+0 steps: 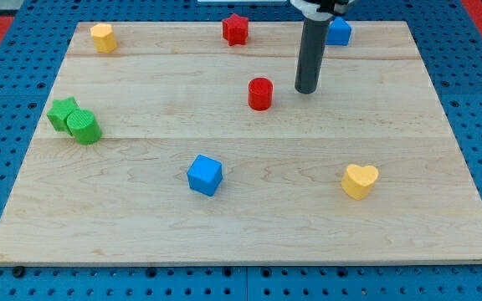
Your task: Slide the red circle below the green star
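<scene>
- No claw on this rig, so none shows and nothing is held; the arm ends in a dark rod, and my tip [306, 90] rests on the wooden surface [249, 226].
- My tip sits just to the view's right of the red circle [260, 94], slightly toward the view's top. Near it, but a gap shows; not touching.
- The red circle stands upright near the middle of the surface, a short cylinder on its flat base.
- The green star [62, 112] lies at the view's left edge of the surface, touching a green circle [84, 127] on its lower right. Well apart from the red circle.
- Handling, as a judgement: the red circle looks small, light and rigid, and should slide easily on smooth wood. The round wall offers no flat face, so an off-centre push would likely let it roll aside off my tip. Contact belongs on its right flank, in line with its middle.
- Target spot is the bare wood below the green pair, toward the view's bottom left. The blue cube [205, 175] sits close to that path.
- Others present: red star [235, 28], yellow block [102, 37], another blue block [338, 32] partly behind the rod, yellow heart [360, 180].
</scene>
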